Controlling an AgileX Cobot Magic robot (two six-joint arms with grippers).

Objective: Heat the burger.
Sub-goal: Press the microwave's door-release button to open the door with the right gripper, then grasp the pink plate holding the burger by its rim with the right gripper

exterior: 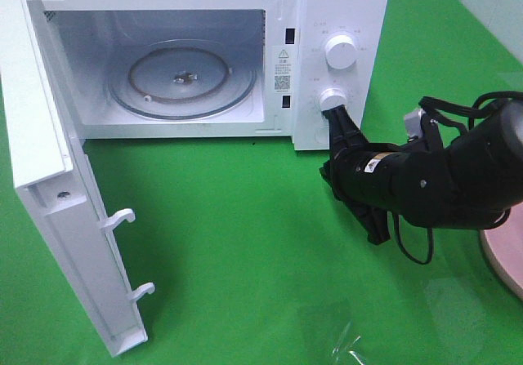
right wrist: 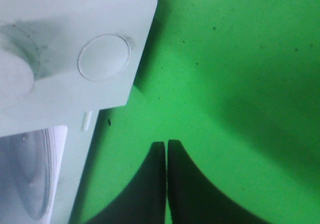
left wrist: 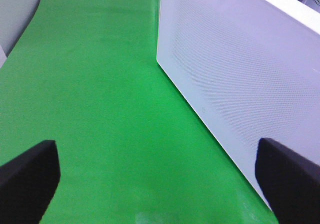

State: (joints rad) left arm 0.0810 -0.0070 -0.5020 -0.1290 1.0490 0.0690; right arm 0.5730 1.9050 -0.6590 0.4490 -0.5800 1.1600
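Barely started, by the look of it. Got the microwave [exterior: 343, 22] open, with the door [exterior: 49, 177] swung wide at lower left and nothing on the glass turntable [exterior: 181, 79]. Can't spot the burger anywhere, not even on the sliver of pink plate [exterior: 508, 259] at the right edge. Seeing the right gripper [exterior: 336, 120] pinched together on nothing, moving just under the lower knob [exterior: 333, 100] mid-frame. Seeing the left gripper [left wrist: 159, 176] spread wide and empty, beside what looks like the door's outer face. Left to do: find the burger, load it, shut the door, dial in the time.
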